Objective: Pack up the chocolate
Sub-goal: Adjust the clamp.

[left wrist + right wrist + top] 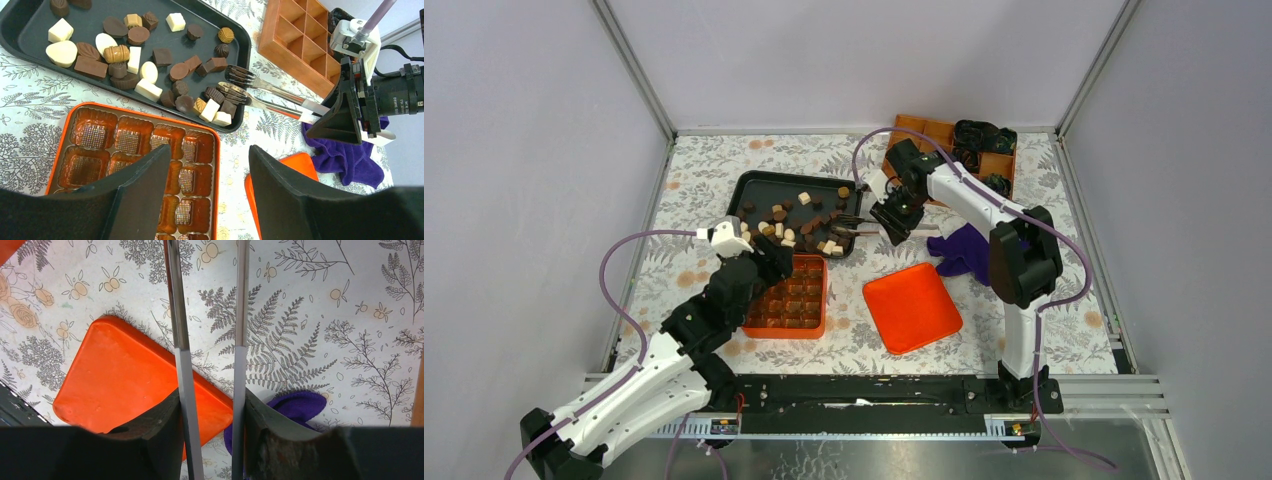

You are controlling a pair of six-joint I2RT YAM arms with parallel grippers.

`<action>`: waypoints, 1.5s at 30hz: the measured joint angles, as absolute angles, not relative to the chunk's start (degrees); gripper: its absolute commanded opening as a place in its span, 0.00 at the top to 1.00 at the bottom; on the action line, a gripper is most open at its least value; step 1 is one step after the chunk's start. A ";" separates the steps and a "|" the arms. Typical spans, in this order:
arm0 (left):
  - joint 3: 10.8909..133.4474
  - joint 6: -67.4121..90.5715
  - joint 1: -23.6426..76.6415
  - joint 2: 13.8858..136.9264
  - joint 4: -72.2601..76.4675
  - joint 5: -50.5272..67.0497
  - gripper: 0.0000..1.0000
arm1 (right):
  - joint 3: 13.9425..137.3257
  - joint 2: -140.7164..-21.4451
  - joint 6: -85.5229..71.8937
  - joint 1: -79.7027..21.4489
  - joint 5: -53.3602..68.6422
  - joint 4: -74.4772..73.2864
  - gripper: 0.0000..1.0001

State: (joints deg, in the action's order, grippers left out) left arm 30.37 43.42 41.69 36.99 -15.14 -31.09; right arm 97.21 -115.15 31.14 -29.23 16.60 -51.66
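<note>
Chocolate (pixel 161 56) in a loose scatter on the black tray (pixel 25 27), far left of centre on the table. Spread along the tray's length, side to side in the top view. Headings mixed: cubes, ovals, domes and one small barrel shape lying at every angle, some tipped against their neighbours. Dark brown, milk brown and cream-white, a few ribbed or golden-tinted, thickest toward the tray's right end.

On the near side of the tray, just beside it, an orange box (pixel 129 141) of moulded square cavities. Above the box, the left gripper (pixel 210 150), jaws wide apart, nothing between them.

At the tray's right rim, the forked tips of metal tongs (pixel 270 95), pointing left at the nearest pieces; contact with them impossible to judge. Clamped on the tongs' two arms from the outside, the right gripper (pixel 210 410), jaws narrowed around them.

Under the tongs, a floral tablecloth (pixel 325 300). On it, an orange lid (pixel 125 375) lying flat, with a purple cloth (pixel 295 405) just beside its edge. At the far right of the table, a wooden organiser (pixel 295 35) with open compartments.
</note>
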 measured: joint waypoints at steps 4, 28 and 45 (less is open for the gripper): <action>30.37 43.42 41.67 36.99 -14.96 -31.09 0.34 | 97.30 -115.15 31.11 -29.45 16.58 -52.16 0.55; 30.37 43.92 41.67 35.59 -14.92 -31.07 0.34 | 99.15 -114.69 29.08 -29.47 17.23 -53.49 0.99; 30.37 43.90 41.67 35.62 -14.92 -31.09 0.33 | 99.15 -114.17 28.67 -29.47 16.80 -54.02 0.62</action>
State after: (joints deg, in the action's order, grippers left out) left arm 30.37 43.90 41.67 35.62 -14.92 -31.09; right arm 99.15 -114.17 28.67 -29.47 16.80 -54.02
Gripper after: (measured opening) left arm 0.665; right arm 0.382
